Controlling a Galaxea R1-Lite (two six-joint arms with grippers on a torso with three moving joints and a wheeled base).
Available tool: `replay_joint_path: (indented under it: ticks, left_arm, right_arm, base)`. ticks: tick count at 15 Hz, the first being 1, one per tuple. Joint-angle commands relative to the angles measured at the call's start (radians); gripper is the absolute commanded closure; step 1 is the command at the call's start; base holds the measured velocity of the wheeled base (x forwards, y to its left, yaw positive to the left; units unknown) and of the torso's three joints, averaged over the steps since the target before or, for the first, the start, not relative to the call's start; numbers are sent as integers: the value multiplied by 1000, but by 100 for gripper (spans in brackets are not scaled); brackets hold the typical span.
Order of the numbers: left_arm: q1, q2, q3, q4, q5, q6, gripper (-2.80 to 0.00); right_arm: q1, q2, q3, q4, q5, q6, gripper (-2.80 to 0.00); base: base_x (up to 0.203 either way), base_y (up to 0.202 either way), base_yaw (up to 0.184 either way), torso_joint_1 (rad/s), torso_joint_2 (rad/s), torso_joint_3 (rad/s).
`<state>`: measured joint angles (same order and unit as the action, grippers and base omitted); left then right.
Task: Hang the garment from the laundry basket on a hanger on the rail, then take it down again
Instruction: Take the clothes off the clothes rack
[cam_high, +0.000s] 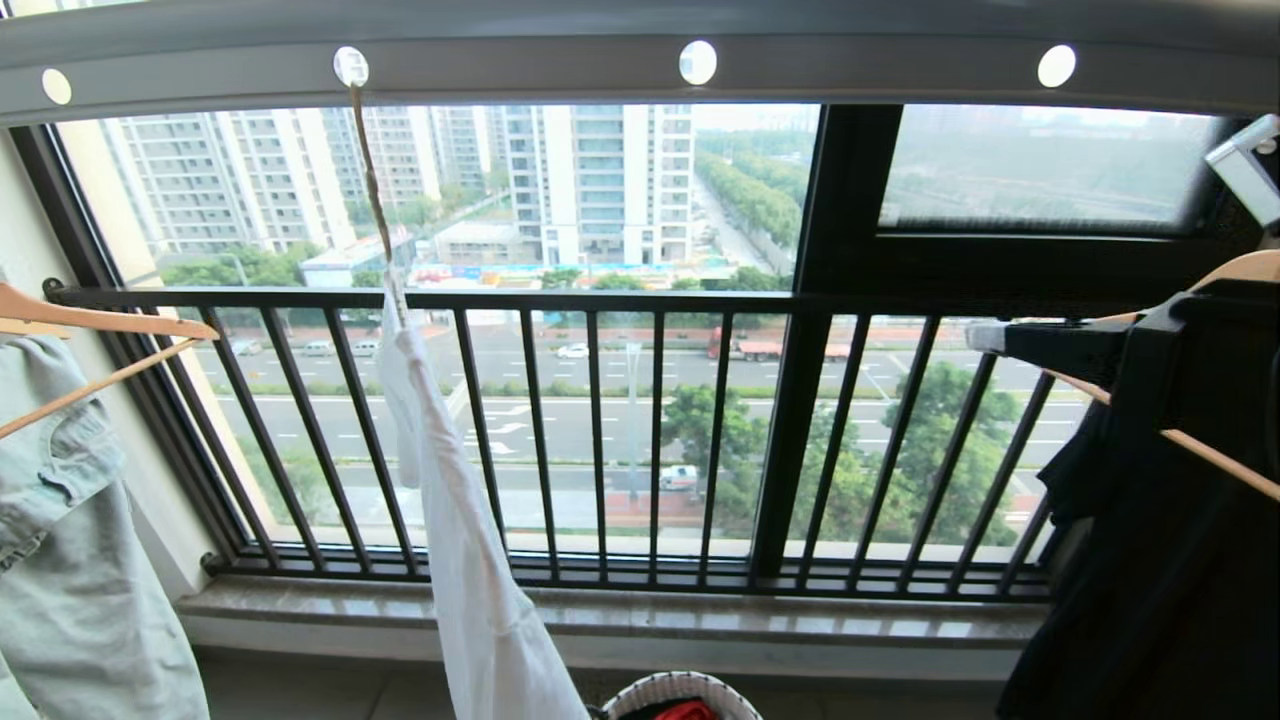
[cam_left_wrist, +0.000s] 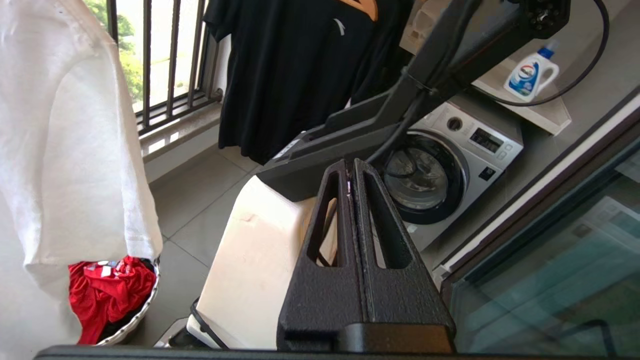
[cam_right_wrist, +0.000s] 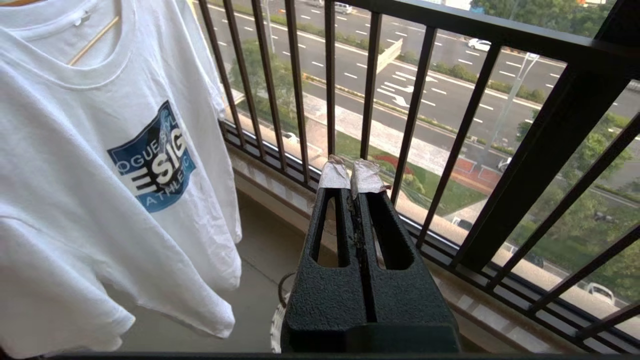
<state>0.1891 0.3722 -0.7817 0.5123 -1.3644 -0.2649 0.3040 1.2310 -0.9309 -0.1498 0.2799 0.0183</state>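
The garment (cam_high: 455, 500), a white T-shirt, hangs edge-on from the hanger (cam_high: 372, 185). The hanger's long hook sits in a hole of the grey rail (cam_high: 860, 60). In the right wrist view the garment (cam_right_wrist: 90, 165) shows its blue chest emblem, and the hanger (cam_right_wrist: 92, 42) crosses inside its collar. The laundry basket (cam_high: 690, 685) stands on the floor below, with red cloth in it (cam_left_wrist: 112, 292). My right gripper (cam_high: 985, 336) is shut and empty, right of the garment and apart from it; its taped tips (cam_right_wrist: 350, 172) face the window bars. My left gripper (cam_left_wrist: 351, 170) is shut on nothing, lower down, pointing towards my own base.
A pale green denim garment (cam_high: 70, 560) on a wooden hanger (cam_high: 100, 320) hangs at the left. A black garment (cam_high: 1160, 560) hangs at the right. The black window railing (cam_high: 620, 300) runs behind. A washing machine (cam_left_wrist: 450, 165), a detergent bottle (cam_left_wrist: 530, 75) and a glass door (cam_left_wrist: 550, 280) stand behind me.
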Motion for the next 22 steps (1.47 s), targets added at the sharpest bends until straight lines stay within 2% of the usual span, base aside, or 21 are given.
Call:
replay_joint_path:
  ticks: [1, 4, 6, 7, 10, 11, 13, 15, 16, 19, 22]
  left_arm:
    - [-123, -32, -8, 3, 35, -10, 0]
    - [-270, -30, -12, 3, 185, -34, 0]
    - [-299, -33, -20, 7, 295, -39, 0]
    - [-303, -35, -14, 8, 362, -39, 0]
    - [-304, -40, 36, 7, 645, -35, 0]
    - [-304, -57, 56, 5, 734, -33, 0]
    - [-305, -87, 67, 5, 866, -19, 0]
    - [-305, -87, 77, 5, 1016, 36, 0]
    - [-305, -87, 89, 5, 1078, 80, 0]
    - [-305, -87, 116, 3, 1267, 148, 0]
    - [-305, -87, 130, 0, 1409, 147, 0]
  right_arm:
    - [1, -158, 20, 77, -39, 1, 0]
    - [3, -322, 23, 270, -134, 0, 0]
    - [4, -404, 24, 389, -266, -14, 0]
    - [3, -449, 26, 421, -285, -20, 0]
    - [-1, -553, 29, 550, -349, -26, 0]
    - [-5, -571, 39, 571, -372, -25, 0]
    - [-8, -608, 65, 582, -417, -26, 0]
    - [-19, -651, 75, 586, -440, -26, 0]
    - [-44, -672, 80, 587, -448, -27, 0]
    - [-145, -719, 97, 588, -453, -31, 0]
    - [-247, -801, 152, 589, -453, -48, 0]
  base:
    - [0, 0, 0, 0, 0, 0]
    - [0, 0, 0, 0, 0, 0]
    - [0, 0, 0, 0, 0, 0]
    - [0, 0, 0, 0, 0, 0]
    - [0, 0, 0, 0, 0, 0]
    - [0, 0, 0, 0, 0, 0]
    - [0, 0, 0, 0, 0, 0]
    - [0, 0, 0, 0, 0, 0]
    - [0, 0, 0, 0, 0, 0]
    - [0, 0, 0, 0, 0, 0]
    - [0, 0, 0, 0, 0, 0]
